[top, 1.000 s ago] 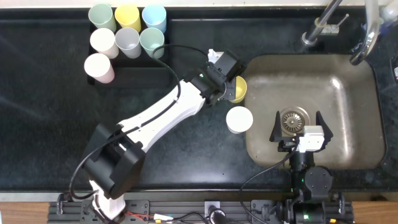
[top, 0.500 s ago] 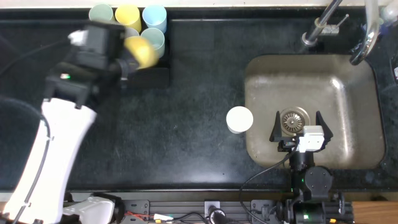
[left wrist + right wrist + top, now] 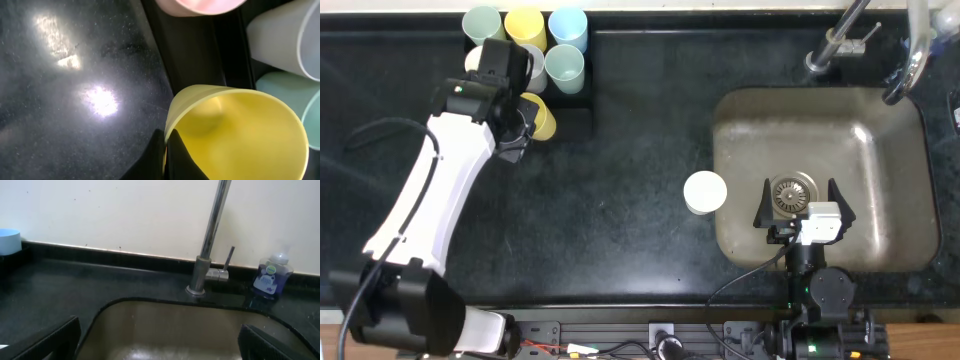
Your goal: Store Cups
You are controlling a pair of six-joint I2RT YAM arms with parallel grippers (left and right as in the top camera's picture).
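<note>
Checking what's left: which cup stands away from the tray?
The white plastic cup beside the steel sink; all others, the held yellow plastic cup included, are at the black tray.

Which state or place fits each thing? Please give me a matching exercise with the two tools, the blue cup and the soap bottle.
1 left tool
2 right tool
3 blue cup
4 soap bottle

a in the black rack
b behind the sink, by the tap
c shut on a yellow cup
d open above the sink

Pairs: 1-c, 2-d, 3-a, 4-b
</note>
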